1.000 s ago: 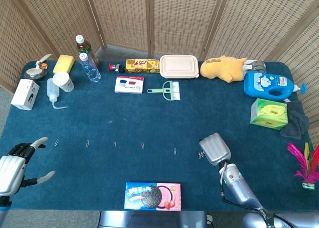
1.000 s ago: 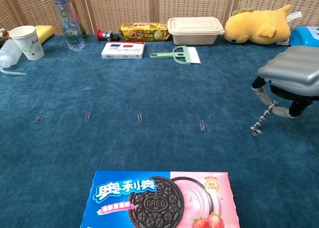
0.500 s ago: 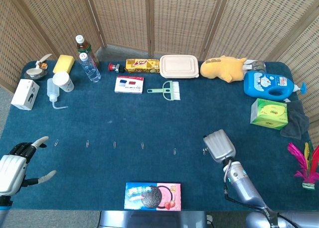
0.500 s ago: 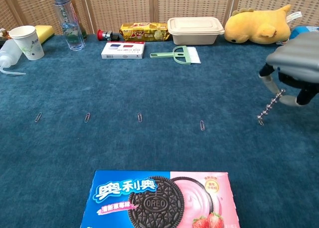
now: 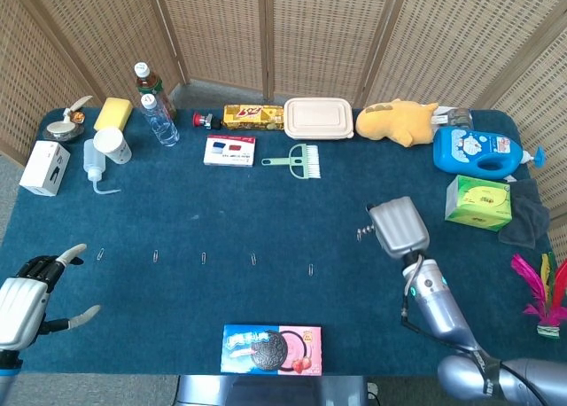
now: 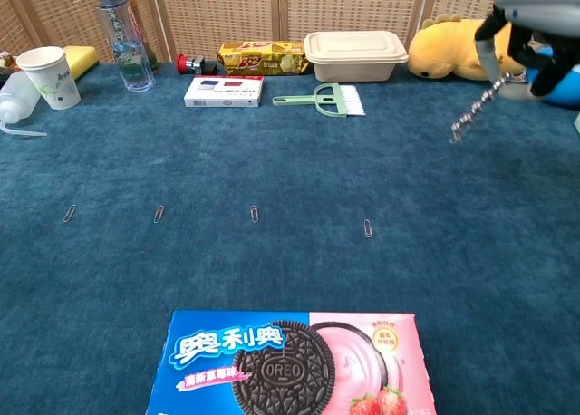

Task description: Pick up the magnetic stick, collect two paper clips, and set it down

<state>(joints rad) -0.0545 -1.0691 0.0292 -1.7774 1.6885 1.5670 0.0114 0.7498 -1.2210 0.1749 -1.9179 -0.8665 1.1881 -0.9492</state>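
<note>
While your right robot hand (image 5: 398,227) hangs above the blue worktop (image 5: 266,211), it grips the magnetic stick (image 6: 473,112) at its upper end. The stick is a thin beaded rod; it slants down and to the left from the fingers, its free tip off the cloth, w/ what looks like a small clip at the tip, though too small to be sure. In the chest view that robot hand sits at the top right corner, in front of the yellow plush toy (image 6: 467,43).

Paper clips (image 6: 367,227) lie in a rough row across the middle of the worktop, well apart from the stick & nearer to you than the robot hand. The closest one is below and left of the stick's tip; others (image 6: 254,214) trail off to the left at about even gaps.

Your left robot hand (image 5: 31,295) is at the near left edge, holding nothing, fingers spread apart.

Oreo box (image 6: 290,365) lies at the near edge, centre. Green brush (image 5: 299,160) & beige lidded container (image 5: 318,118) sit along the far side.
</note>
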